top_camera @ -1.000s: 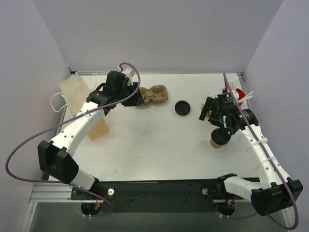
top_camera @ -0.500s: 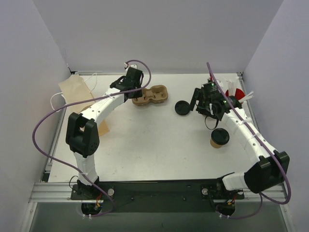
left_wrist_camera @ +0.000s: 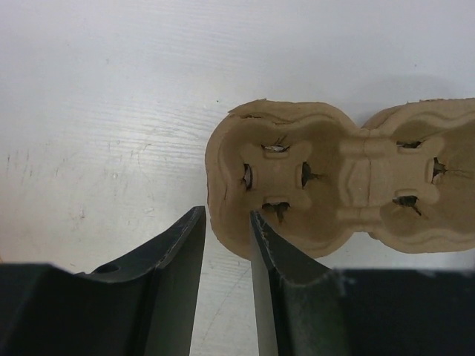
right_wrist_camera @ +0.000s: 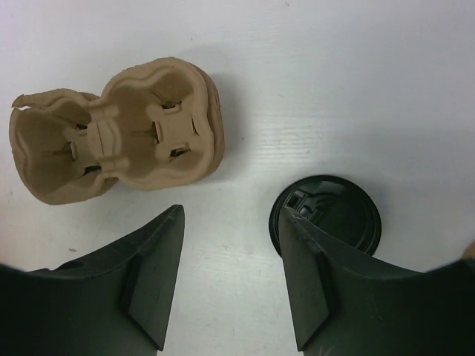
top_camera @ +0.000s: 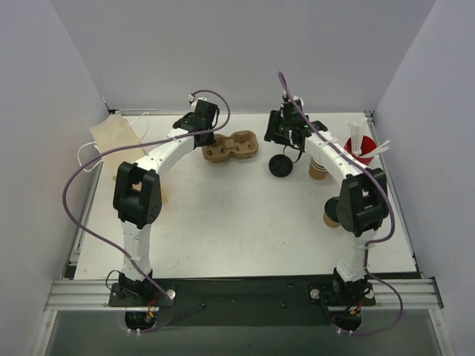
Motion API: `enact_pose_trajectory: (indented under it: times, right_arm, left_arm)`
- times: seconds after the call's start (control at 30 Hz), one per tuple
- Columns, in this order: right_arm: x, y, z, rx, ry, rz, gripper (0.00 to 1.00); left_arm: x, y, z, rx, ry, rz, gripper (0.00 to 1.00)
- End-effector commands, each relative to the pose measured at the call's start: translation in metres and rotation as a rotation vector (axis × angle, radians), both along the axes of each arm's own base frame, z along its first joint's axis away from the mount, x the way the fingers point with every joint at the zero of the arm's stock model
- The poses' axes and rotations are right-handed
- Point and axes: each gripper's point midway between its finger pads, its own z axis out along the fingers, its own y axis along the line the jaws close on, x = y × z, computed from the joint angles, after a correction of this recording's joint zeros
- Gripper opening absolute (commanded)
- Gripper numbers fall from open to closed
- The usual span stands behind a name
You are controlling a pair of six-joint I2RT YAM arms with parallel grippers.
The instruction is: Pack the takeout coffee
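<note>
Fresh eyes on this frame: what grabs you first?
The left claw hovers just short of the left end rim of the brown pulp cup carrier, jaws narrow but with a gap showing on one side. The right claw hangs open right beside the loose black lid, which lies flat on the table to the carrier's right.

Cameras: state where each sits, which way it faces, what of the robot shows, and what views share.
Top external: above and behind the bases, facing down on the table; left arm and right arm show.
Left wrist: on the left arm, facing down past the left claw at the cup carrier.
Right wrist: facing down past the right claw at the black lid and carrier.
Shared: all three show the carrier.
</note>
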Motion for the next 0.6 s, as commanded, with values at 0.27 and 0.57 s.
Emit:
enact_pose_trajectory:
  times: [0.27, 0.57]
  right_arm:
    - [0.064, 0.053, -0.011, 0.025, -0.093, 0.159, 0.45]
    - [0.073, 0.067, -0.043, -0.030, -0.047, 0.191, 0.43]
  left_arm:
    - [0.019, 0.003, -0.011, -0.042, -0.007, 0.005, 0.40]
    - [0.021, 0.002, -0.023, -0.059, 0.017, -0.004, 0.40]
